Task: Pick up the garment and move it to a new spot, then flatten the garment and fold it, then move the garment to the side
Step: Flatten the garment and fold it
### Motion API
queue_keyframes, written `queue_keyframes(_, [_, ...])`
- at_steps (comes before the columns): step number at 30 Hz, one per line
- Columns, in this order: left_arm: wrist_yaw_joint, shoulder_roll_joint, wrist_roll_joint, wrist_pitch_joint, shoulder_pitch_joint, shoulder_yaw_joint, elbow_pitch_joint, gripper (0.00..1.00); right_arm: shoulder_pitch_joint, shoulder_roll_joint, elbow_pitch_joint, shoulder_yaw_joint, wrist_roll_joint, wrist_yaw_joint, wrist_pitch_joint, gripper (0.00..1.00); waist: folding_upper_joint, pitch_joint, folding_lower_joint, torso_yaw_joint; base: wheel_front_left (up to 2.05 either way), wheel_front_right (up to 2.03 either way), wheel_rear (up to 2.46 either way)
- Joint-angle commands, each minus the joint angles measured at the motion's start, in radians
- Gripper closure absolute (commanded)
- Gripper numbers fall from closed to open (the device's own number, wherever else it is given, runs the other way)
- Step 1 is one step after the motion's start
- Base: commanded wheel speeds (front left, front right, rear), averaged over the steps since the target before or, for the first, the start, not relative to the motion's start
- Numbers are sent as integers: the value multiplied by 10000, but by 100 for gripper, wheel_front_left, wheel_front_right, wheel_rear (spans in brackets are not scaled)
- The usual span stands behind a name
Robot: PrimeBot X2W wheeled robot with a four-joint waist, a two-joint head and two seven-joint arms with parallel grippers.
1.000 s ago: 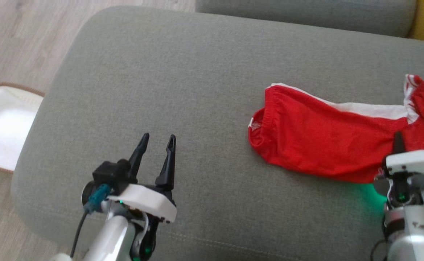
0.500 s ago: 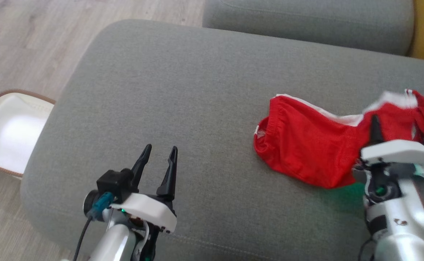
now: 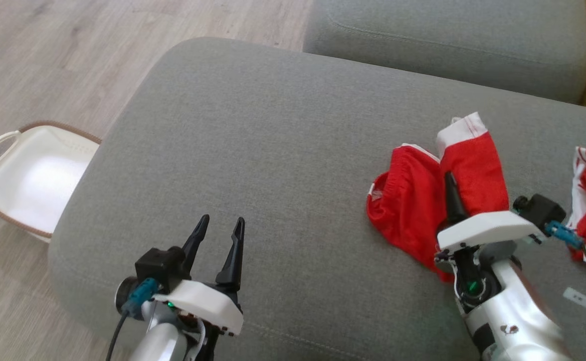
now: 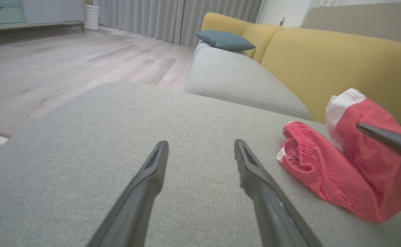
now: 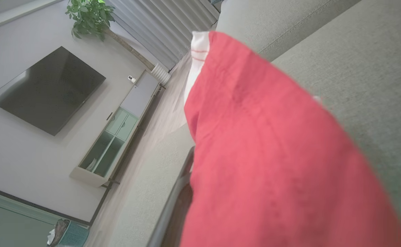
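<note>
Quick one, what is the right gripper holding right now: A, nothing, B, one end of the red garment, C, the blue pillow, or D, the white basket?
B: the right gripper has its jaws shut on the red garment, holding its white-edged end up above the grey cushion.

The left gripper (image 3: 221, 219) and right gripper (image 3: 449, 176) each have long, tapered black fingers (image 3: 232, 245) on a white plate (image 3: 200, 301) atop a silvery forearm (image 3: 518, 311). Beside each plate sits a black camera block (image 3: 160, 258) with a teal plug (image 3: 140, 292) and dark cable (image 3: 115, 331). A green light (image 3: 471, 287) glows beneath.
</note>
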State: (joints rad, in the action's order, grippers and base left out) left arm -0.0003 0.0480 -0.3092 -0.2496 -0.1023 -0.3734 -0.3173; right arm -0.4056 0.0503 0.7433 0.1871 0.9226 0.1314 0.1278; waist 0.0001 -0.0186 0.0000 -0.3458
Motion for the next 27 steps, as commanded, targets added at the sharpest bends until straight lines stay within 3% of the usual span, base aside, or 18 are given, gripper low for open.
queue_keyframes(1, [-31, 22, 50, -122, -214, 328, 351, 0, -364, -1, -195, 267, 0, -7, 186, 100, -1, -24, 0, -75, 0, 0, 0])
queue_keyframes(4, [-13, 22, 1, -122, -220, 260, 387, 0, -527, -1, 145, 498, 100, -7, 455, 100, -1, -89, 0, -201, 0, 0, 0])
queue_keyframes(5, [-3, 22, -21, -122, -223, 253, 395, 0, -604, -1, 286, 562, 68, -7, 551, 93, -1, -118, 0, -239, 0, 0, 0])
queue_keyframes(6, [5, 22, -40, -122, -231, 247, 402, 0, -687, -1, 425, 628, 11, -7, 643, 15, -1, -148, 0, -282, 0, 0, 0])
queue_keyframes(7, [11, 22, -57, -122, -242, 238, 408, 0, -768, -1, 531, 700, 14, -7, 709, 0, -1, -188, 0, -328, 0, 0, 0])
queue_keyframes(17, [111, 22, -281, -122, -346, 81, 484, 0, -1191, -1, 1013, 1991, 501, -7, 961, 0, -1, -494, 0, -678, 0, 0, 0])
queue_keyframes(27, [223, 22, -381, -122, -386, 0, 517, 0, -1361, -1, 1742, 3806, 926, -7, 324, 0, -1, -563, 0, -750, 0, 0, 0])
